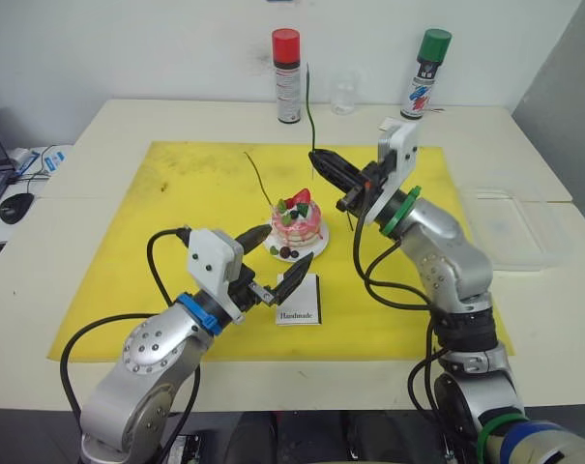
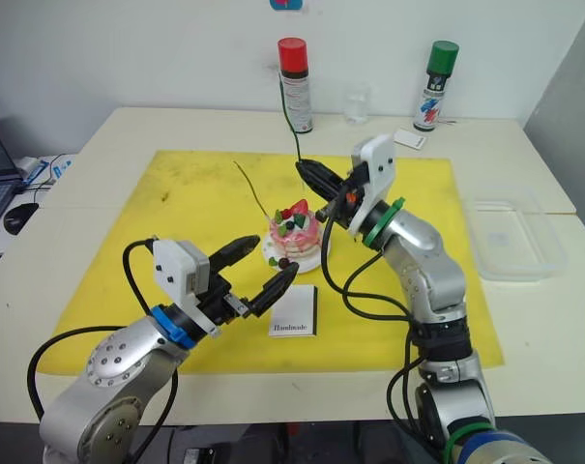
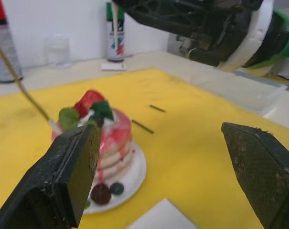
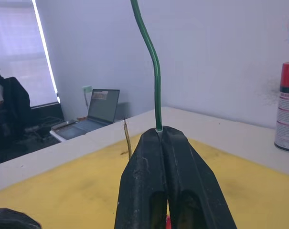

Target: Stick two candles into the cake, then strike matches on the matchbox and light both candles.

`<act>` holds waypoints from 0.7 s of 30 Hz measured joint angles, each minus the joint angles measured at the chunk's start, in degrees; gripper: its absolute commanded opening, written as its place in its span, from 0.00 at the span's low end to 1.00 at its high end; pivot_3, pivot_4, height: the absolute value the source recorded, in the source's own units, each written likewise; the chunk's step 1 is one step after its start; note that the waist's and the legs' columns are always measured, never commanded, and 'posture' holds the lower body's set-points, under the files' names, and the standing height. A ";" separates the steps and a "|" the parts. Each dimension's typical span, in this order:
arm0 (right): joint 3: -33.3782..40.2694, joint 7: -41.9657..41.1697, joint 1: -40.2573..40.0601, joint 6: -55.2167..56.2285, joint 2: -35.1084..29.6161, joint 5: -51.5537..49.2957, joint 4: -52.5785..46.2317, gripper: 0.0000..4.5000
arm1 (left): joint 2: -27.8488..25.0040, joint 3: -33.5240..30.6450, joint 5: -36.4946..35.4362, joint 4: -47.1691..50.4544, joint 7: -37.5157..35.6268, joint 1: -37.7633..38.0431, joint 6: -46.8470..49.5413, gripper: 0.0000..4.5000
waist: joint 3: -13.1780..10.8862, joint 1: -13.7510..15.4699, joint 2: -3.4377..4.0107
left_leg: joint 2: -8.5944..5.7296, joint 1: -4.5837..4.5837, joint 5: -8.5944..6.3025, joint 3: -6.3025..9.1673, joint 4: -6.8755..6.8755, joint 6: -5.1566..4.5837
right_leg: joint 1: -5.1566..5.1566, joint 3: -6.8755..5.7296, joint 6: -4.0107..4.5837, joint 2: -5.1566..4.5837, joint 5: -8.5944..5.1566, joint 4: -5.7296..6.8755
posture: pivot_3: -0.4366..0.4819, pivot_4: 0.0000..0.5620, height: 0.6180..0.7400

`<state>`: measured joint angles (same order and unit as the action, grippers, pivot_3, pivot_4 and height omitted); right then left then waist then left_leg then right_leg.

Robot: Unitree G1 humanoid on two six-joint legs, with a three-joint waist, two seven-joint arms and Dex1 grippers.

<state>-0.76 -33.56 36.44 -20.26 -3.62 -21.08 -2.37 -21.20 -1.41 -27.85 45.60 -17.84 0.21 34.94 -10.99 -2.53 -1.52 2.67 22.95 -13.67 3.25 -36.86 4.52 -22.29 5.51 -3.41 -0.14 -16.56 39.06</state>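
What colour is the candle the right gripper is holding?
Green; the candle rises from the shut right gripper, clearest in the right wrist view.

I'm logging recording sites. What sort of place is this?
Probably an office or lab: a plain white table against a bare wall, a laptop on a desk behind, and spray cans beside a yellow mat.

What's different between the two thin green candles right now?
One candle is already stuck in the cake, leaning away toward the robot's left; the other candle is not in the cake yet, pinched upright by the right gripper above it. The stuck one looks yellowish-olive, the held one darker green. Both are long, thin, slightly wavy and unlit.
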 measured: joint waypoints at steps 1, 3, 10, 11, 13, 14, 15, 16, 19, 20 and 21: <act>-0.33 0.07 -0.92 1.66 0.81 0.34 1.23 0.01 | 0.30 0.03 0.14 -0.03 0.83 -0.67 0.12 1.00 | 0.00 -0.04 0.00 | 0.00 0.00 0.01 -0.01 -0.01 -0.01 | 0.00 0.02 0.00 0.02 0.00 -0.01 | 0.48 0.27 1.00; -1.17 0.02 -2.55 3.97 2.09 0.93 3.40 0.01 | 0.33 -0.02 0.21 -0.05 1.53 -2.46 0.45 1.00 | 0.00 -0.15 0.00 | 0.00 -0.04 0.03 -0.02 -0.08 -0.03 | 0.04 0.05 0.02 0.06 0.03 -0.01 | 0.48 0.27 1.00; -2.62 1.89 -2.21 10.34 4.57 3.61 10.89 0.01 | -0.64 -1.10 -0.16 -0.50 1.97 -3.56 1.35 1.00 | 0.00 -0.75 0.01 | 0.03 -0.05 0.07 -0.04 -0.06 -0.07 | 0.01 0.09 0.00 0.12 0.11 -0.02 | 0.48 0.27 1.00; -2.61 2.19 -1.85 11.05 4.75 3.78 11.69 0.01 | -0.82 -1.32 -0.20 -0.50 1.93 -3.60 1.39 1.00 | 0.00 -0.74 0.01 | 0.04 -0.05 0.07 -0.04 -0.04 -0.07 | 0.01 0.09 0.01 0.12 0.11 -0.02 | 0.48 0.27 1.00; -2.61 2.61 -1.43 12.61 4.85 4.21 12.98 0.01 | -1.55 -1.41 -0.32 -0.50 1.71 -3.58 1.74 1.00 | 0.00 -0.74 0.01 | 0.03 -0.04 0.07 -0.03 0.00 -0.07 | 0.00 0.09 0.01 0.11 0.11 -0.05 | 0.48 0.27 1.00; -2.61 2.70 -1.44 13.21 4.81 4.33 13.56 0.01 | -1.69 -1.46 -0.37 -0.50 1.51 -3.50 1.96 1.00 | 0.00 -0.74 0.01 | 0.03 -0.03 0.06 -0.04 0.00 -0.06 | 0.01 0.09 0.01 0.11 0.11 -0.06 | 0.48 0.27 1.00; -2.60 2.84 -1.46 13.53 4.76 4.57 14.14 0.01 | -1.74 -1.59 -0.41 -0.50 1.37 -3.34 2.06 1.00 | -0.01 -0.74 0.01 | 0.03 -0.02 0.06 -0.04 0.00 -0.06 | 0.00 0.09 0.01 0.10 0.11 -0.07 | 0.48 0.27 1.00; -2.58 3.01 -1.47 13.78 4.63 4.64 14.68 0.01 | -1.83 -1.73 -0.53 -0.50 1.28 -3.27 2.14 1.00 | -0.01 -0.72 0.01 | 0.03 -0.01 0.06 -0.04 0.00 -0.06 | 0.00 0.08 0.01 0.10 0.11 -0.07 | 0.48 0.27 1.00; -2.58 3.40 -1.51 14.05 4.29 4.70 15.31 0.01 | -1.89 -1.78 -0.76 -0.50 0.99 -3.31 2.15 1.00 | -0.01 -0.73 0.02 | 0.03 -0.02 0.06 -0.04 0.00 -0.06 | 0.00 0.08 0.01 0.09 0.11 -0.07 | 0.48 0.27 1.00; -2.58 3.53 -1.51 14.17 4.17 4.69 15.31 0.01 | -1.91 -1.78 -0.82 -0.50 0.95 -3.33 2.15 1.00 | -0.01 -0.73 0.02 | 0.03 -0.02 0.06 -0.04 0.00 -0.06 | 0.00 0.08 0.01 0.09 0.11 -0.06 | 0.48 0.27 1.00; -2.59 3.61 -1.51 14.22 4.05 4.69 15.30 0.01 | -1.93 -1.78 -0.90 -0.51 0.93 -3.33 2.15 1.00 | -0.01 -0.74 0.02 | 0.03 -0.02 0.06 -0.04 0.00 -0.06 | 0.00 0.08 0.01 0.10 0.11 -0.06 | 0.48 0.27 1.00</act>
<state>-3.35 -29.95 34.92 -6.04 0.43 -16.38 12.94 -23.13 -3.19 -28.76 45.09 -16.91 -3.12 37.09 -10.99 -3.27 -1.50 2.70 22.92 -13.61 3.21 -36.86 4.46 -22.28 5.59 -3.40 -0.04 -16.45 39.00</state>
